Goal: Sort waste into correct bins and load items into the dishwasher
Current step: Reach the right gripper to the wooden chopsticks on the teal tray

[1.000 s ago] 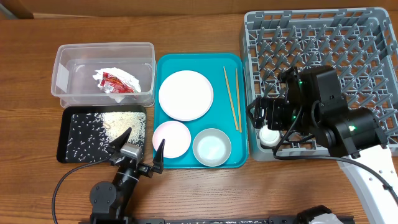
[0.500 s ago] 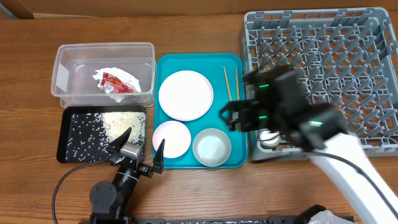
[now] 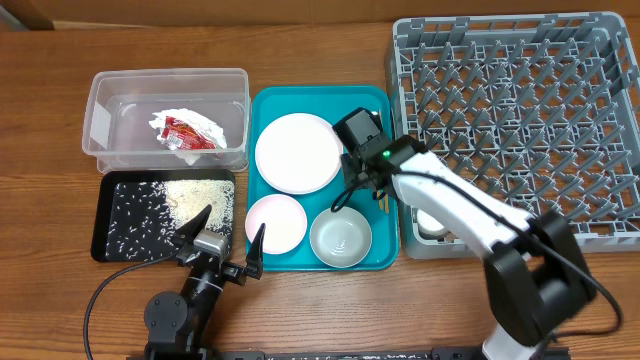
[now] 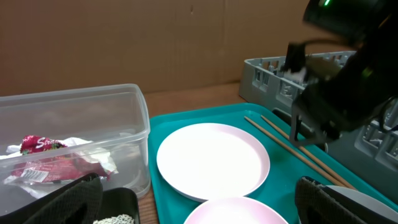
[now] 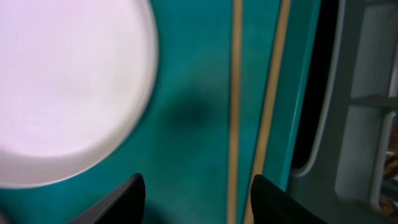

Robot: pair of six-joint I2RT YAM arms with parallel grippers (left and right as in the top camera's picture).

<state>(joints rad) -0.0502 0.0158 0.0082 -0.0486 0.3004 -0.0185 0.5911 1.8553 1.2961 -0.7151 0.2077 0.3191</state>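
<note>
My right gripper [image 3: 365,188] is open and empty, low over the two wooden chopsticks [image 3: 364,128] at the right side of the teal tray [image 3: 300,100]. In the right wrist view one chopstick [image 5: 235,93] runs between my fingers [image 5: 199,202]. The large white plate [image 3: 298,152], pink plate [image 3: 275,222] and bowl [image 3: 340,238] lie on that tray. The small cup [image 3: 428,226] sits in the grey rack [image 3: 520,100], partly under my arm. My left gripper [image 3: 222,240] is open and empty at the front edge, with the pink plate [image 4: 233,213] below its fingers [image 4: 199,211].
The clear tub [image 3: 100,110] at the back left holds the napkin and red wrapper [image 3: 185,132]. The black tray [image 3: 110,245] in front of it holds rice grains [image 3: 200,195]. The rack wall stands just right of the chopsticks [image 5: 354,124].
My right arm has swung left from the rack's front left corner, where the cup sits, to above the chopsticks on the teal tray. The left arm has not moved.
</note>
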